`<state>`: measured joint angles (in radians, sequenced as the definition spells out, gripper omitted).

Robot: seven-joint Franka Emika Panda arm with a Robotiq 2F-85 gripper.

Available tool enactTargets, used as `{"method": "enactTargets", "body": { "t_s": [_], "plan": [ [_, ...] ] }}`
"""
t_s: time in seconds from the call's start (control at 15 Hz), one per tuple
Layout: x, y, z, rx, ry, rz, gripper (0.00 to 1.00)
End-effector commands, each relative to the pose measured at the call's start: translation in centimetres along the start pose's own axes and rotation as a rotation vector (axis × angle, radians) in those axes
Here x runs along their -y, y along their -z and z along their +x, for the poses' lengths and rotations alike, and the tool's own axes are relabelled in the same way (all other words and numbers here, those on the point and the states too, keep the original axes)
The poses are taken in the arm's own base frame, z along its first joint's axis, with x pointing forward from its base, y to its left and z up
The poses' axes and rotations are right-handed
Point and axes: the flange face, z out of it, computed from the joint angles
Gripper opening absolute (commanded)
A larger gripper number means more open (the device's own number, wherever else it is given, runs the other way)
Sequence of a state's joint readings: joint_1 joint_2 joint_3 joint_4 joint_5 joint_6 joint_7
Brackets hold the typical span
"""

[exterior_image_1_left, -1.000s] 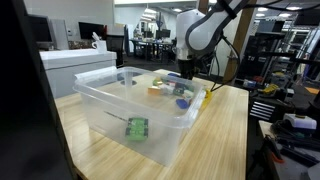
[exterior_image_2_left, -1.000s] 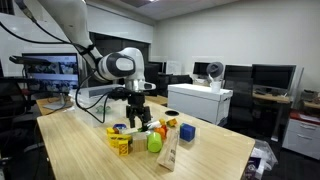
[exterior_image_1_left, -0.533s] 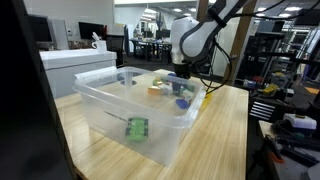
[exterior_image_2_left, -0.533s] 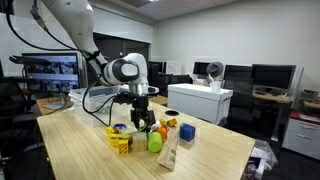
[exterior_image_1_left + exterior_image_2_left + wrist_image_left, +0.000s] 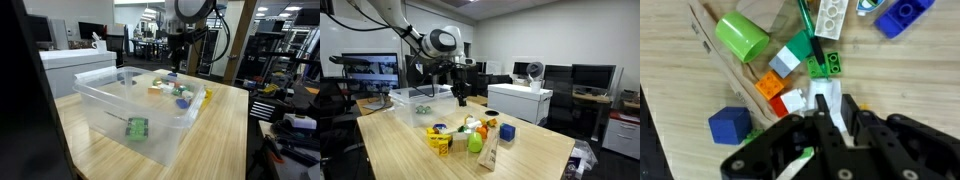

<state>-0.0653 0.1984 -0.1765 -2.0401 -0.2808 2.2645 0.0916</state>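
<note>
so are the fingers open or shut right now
shut, on nothing: in the wrist view the white block lies beyond the fingertips.

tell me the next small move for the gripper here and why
Probably open the fingers and lower them toward the toy pile. The gripper looks closed on nothing and hangs above the pile of toy blocks. The bin stands beside that pile and seems to hold a green block.
</note>
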Motion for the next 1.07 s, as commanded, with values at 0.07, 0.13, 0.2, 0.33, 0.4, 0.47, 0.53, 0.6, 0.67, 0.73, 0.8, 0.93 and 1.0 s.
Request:
{"method": "enactTargets", "body": {
  "t_s": [0.07, 0.13, 0.2, 0.33, 0.4, 0.47, 0.53, 0.6, 0.67, 0.73, 0.8, 0.93, 1.0],
  "plan": [
    [1.4, 9.4, -0.3, -0.083, 0.007, 0.066, 0.00],
    [1.5, 10.3, -0.1, -0.085, -0.003, 0.075, 0.00],
    [1.0, 9.6, -0.2, -0.039, -0.020, 0.053, 0.00],
    [-0.1, 8.0, -1.0, 0.006, -0.028, 0.012, 0.28],
    [-0.9, 6.4, -1.7, 0.040, -0.028, -0.011, 0.36],
    [-1.5, 4.9, -2.2, 0.055, -0.032, -0.027, 0.41],
    [-2.0, 3.3, -2.7, 0.079, -0.034, -0.039, 0.48],
    [-2.4, 1.9, -3.1, 0.101, -0.032, -0.050, 0.55],
    [-2.7, 0.4, -3.5, 0.124, -0.029, -0.058, 0.61],
    [-2.8, -1.0, -3.8, 0.143, -0.025, -0.062, 0.68],
    [-2.8, -2.2, -4.0, 0.157, -0.019, -0.064, 0.75],
    [-2.5, -4.6, -4.0, 0.176, -0.009, -0.058, 0.88],
    [-2.2, -6.0, -3.9, 0.184, -0.005, -0.055, 0.97]
  ]
}}
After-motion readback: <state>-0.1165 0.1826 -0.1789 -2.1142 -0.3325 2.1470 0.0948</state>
